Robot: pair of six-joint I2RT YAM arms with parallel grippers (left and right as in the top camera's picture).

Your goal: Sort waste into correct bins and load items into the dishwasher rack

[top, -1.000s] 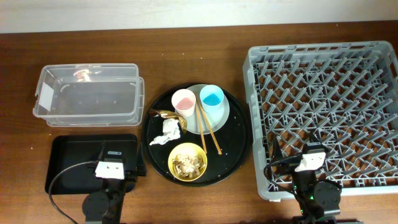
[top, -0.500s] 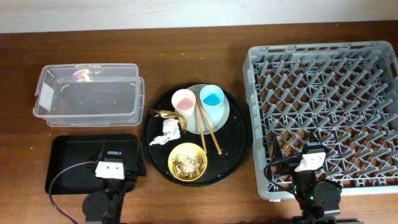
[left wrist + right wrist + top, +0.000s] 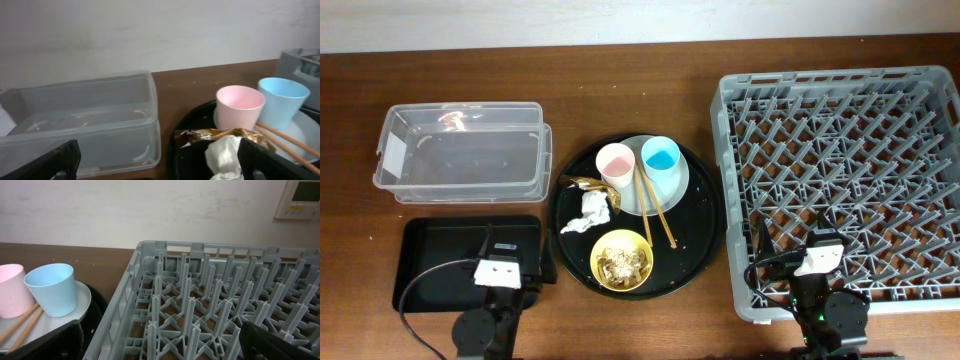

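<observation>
Overhead: nothing has shifted in the last second, so sorting has not begun. The pegged grey rack (image 3: 840,150) fills the right side, empty; the clear tub (image 3: 460,160) sits upper left on the tabletop (image 3: 640,60). Left wrist: the left hand (image 3: 160,167) is spread wide, holding nothing; soft crumpled tissue (image 3: 222,157) and crinkly gold wrapper (image 3: 220,135) lie lower right, beside the smooth pink cup (image 3: 240,107). Right wrist: the right hand (image 3: 160,345) looks equally spread and empty; the round blue cup (image 3: 51,290) stands at left.
</observation>
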